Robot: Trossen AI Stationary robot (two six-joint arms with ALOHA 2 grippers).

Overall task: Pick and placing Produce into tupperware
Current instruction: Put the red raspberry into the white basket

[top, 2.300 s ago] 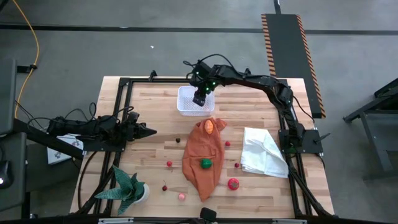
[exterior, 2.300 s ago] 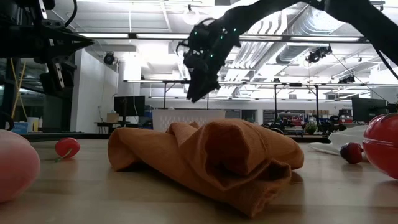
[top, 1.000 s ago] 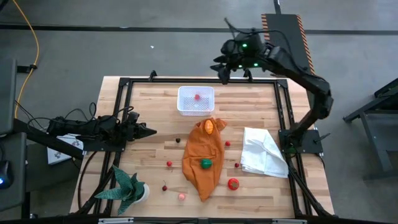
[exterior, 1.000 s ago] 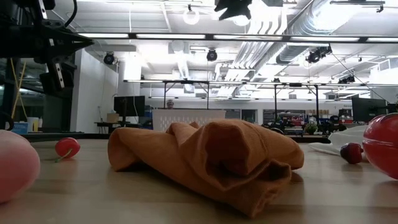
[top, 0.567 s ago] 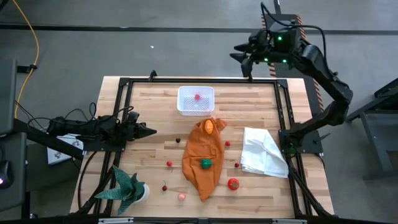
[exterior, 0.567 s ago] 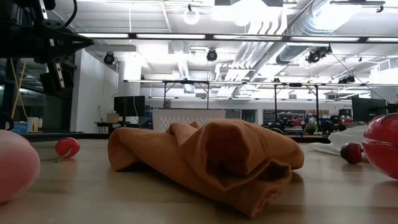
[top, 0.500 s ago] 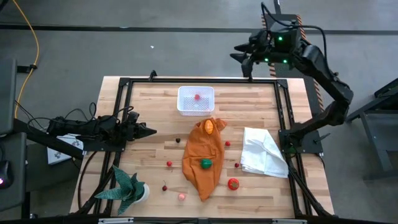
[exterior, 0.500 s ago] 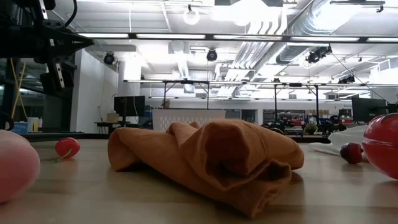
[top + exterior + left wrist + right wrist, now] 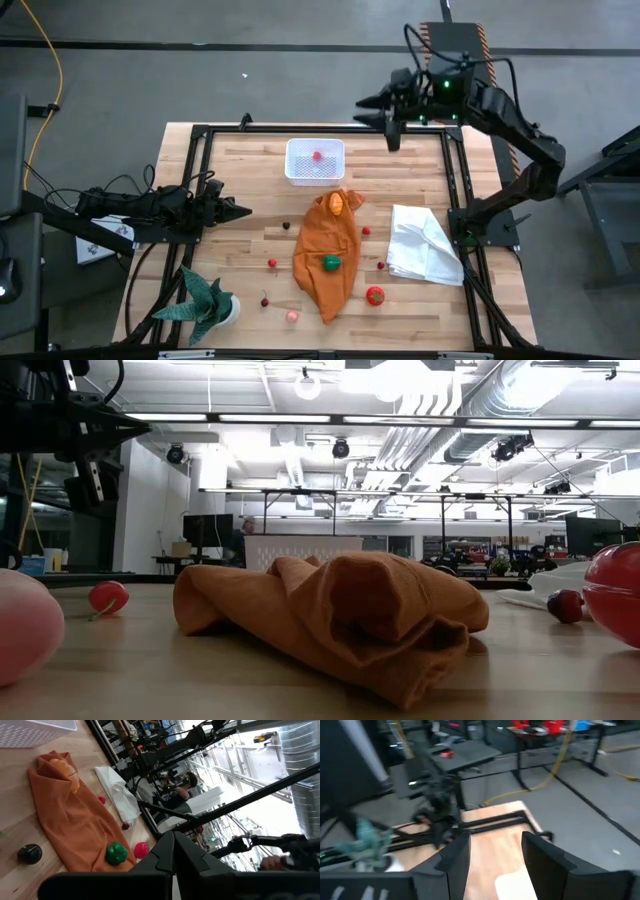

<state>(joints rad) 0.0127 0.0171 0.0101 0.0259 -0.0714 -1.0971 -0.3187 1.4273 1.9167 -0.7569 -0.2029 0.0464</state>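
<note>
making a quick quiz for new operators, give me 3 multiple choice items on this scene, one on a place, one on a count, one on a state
1. Where is the small green toy pepper?
A. in the white translucent plastic tub
B. on the orange cloth
C. on the white cloth

2. How many pieces lie in the white translucent plastic tub?
A. none
B. one
C. three

3. How are the right hand's fingers?
A. open, empty
B. shut on a red piece
C. hidden

Answers:
1 B, it sits on the orange cloth.
2 B, a single small red toy fruit lies inside.
3 A, the right hand shows a clear gap between its fingers.

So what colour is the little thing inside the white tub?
Red, seen best in the high view.
</note>
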